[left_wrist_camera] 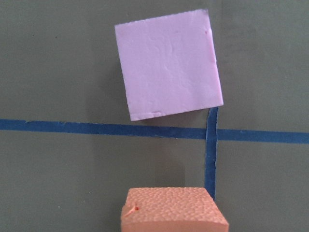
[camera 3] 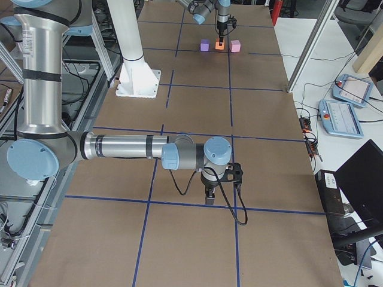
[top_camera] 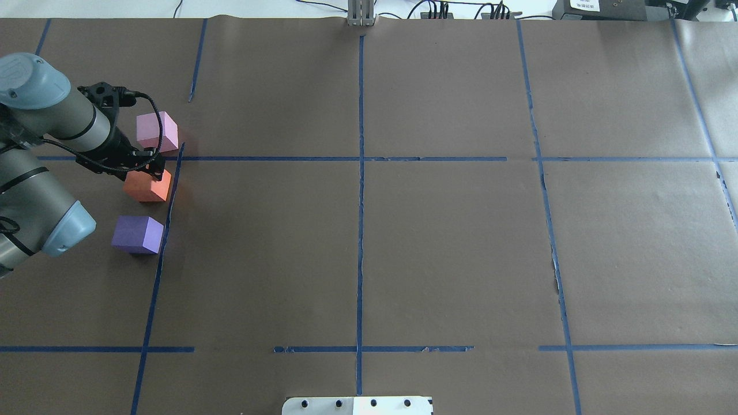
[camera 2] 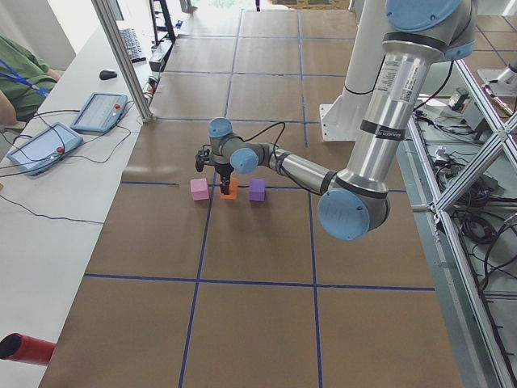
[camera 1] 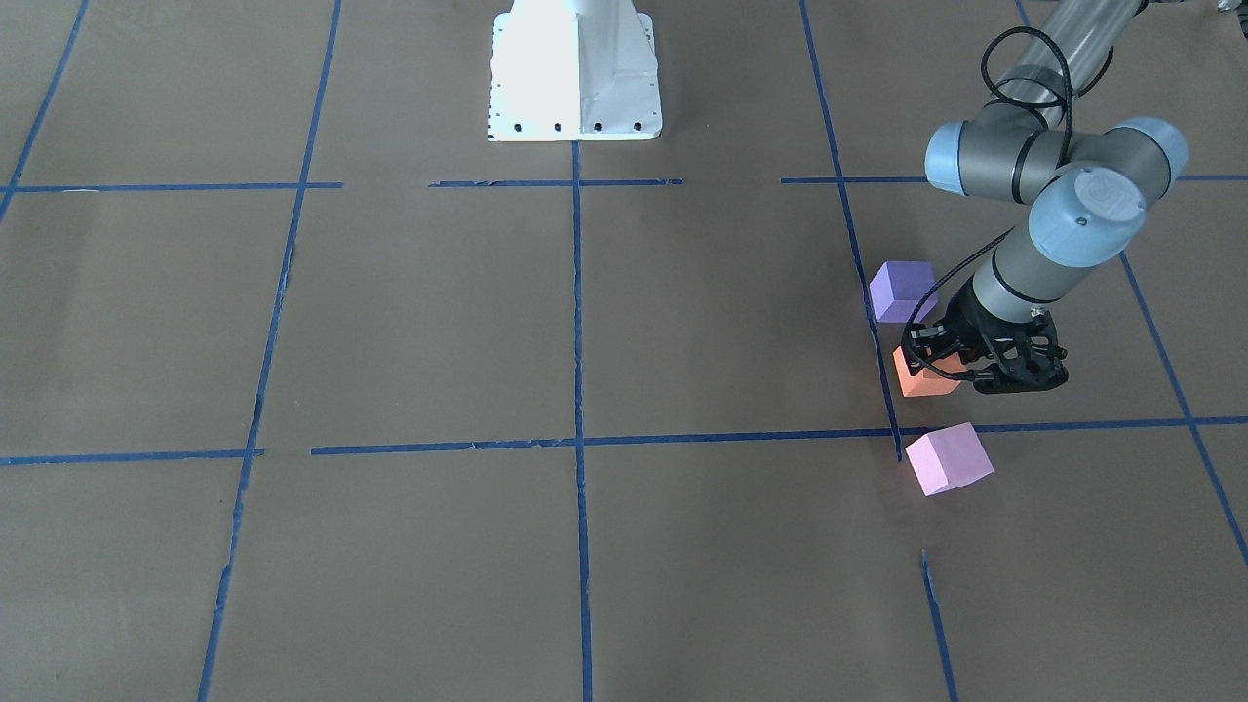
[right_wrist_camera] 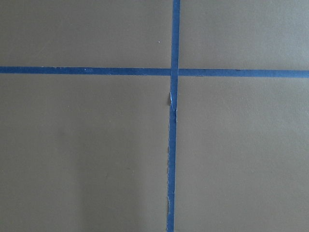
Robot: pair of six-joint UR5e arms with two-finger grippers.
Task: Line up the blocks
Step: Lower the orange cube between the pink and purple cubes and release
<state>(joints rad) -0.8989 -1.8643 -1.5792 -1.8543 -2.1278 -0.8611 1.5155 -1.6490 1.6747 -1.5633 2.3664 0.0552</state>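
Observation:
Three blocks are in a rough row beside a blue tape line: the dark purple block (camera 1: 902,290), the orange block (camera 1: 926,383) in the middle and the light pink block (camera 1: 948,458), which is turned a little. My left gripper (camera 1: 951,370) is down over the orange block (top_camera: 149,187), which is held just above the table, and its jaws stand against the block's sides. The left wrist view shows the orange block (left_wrist_camera: 174,210) at the bottom edge and the pink block (left_wrist_camera: 169,70) beyond it. My right gripper (camera 3: 209,194) shows only in the exterior right view, pointing down at bare paper; I cannot tell its state.
Brown paper with a grid of blue tape lines (top_camera: 360,158) covers the table. The robot's white base (camera 1: 575,73) stands at the near middle edge. The right wrist view shows only a tape crossing (right_wrist_camera: 174,72). Operator pendants (camera 2: 40,145) lie on a side bench.

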